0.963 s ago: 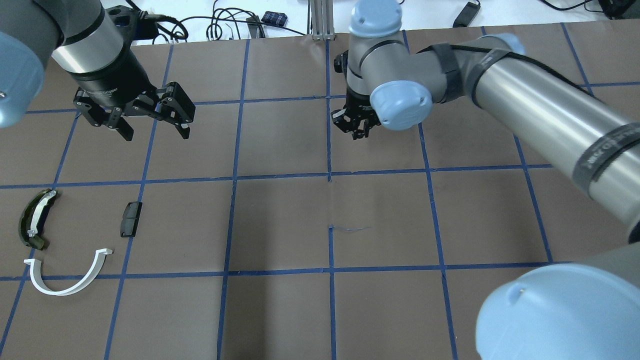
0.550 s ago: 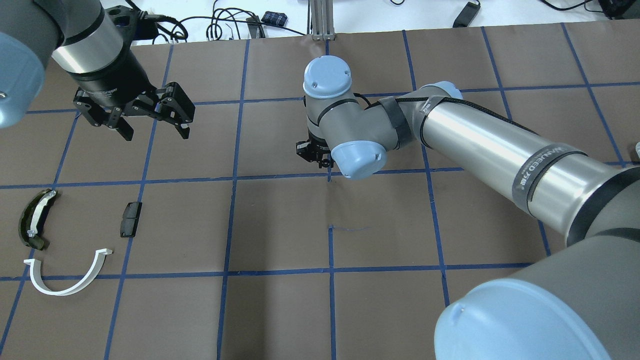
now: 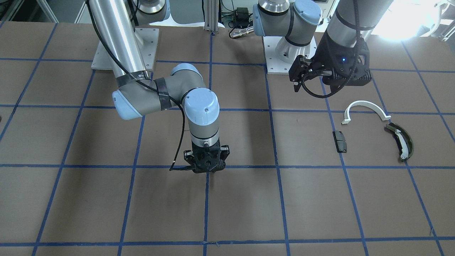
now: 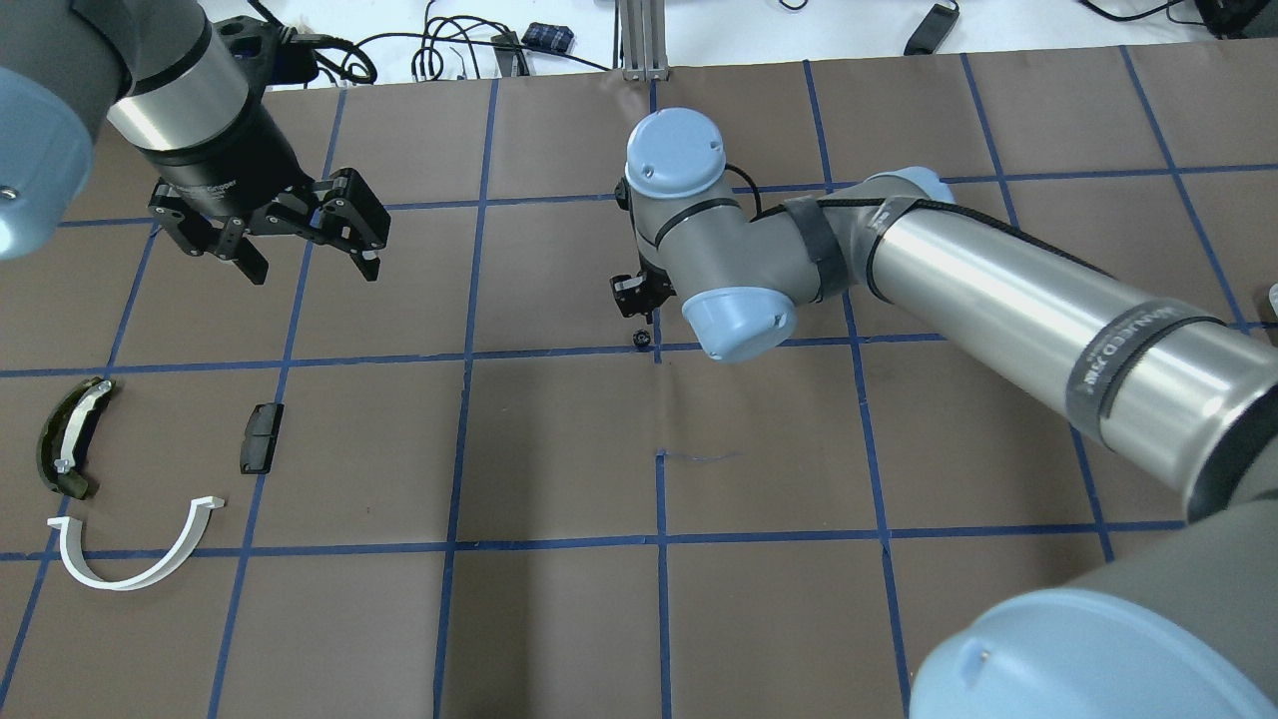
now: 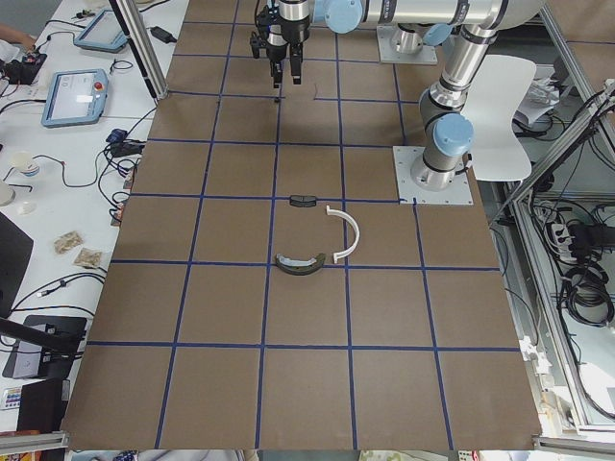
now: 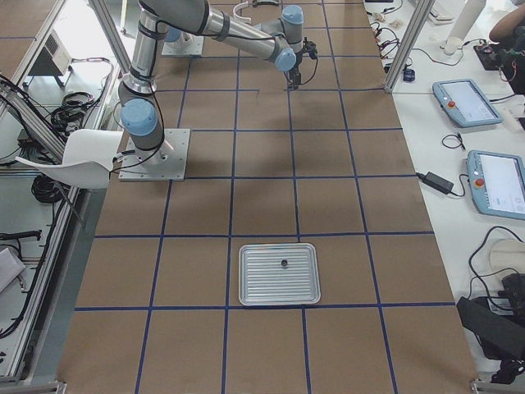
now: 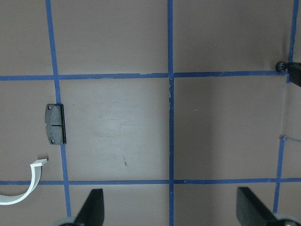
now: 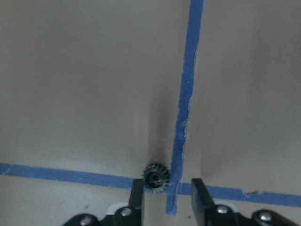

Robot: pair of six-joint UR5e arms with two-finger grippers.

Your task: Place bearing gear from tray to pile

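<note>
Far left, an olive curved piece (image 4: 62, 439), a dark block (image 4: 262, 437) and a white half-ring (image 4: 115, 583) lie on the brown worktop (image 4: 559, 619). The left tool (image 4: 312, 268) hangs spread wide. The toothed bearing gear (image 8: 156, 178) sits at a blue tape crossing (image 4: 657, 350), well apart from them, just before the right tool (image 8: 167, 192), widely parted and empty.

The right gripper (image 8: 167, 190) now hangs nearer the robot, over the blue tape crossing (image 4: 658, 351), with its jaws parted. The bearing gear (image 4: 642, 340) now lies just beside it, seemingly let go.
</note>
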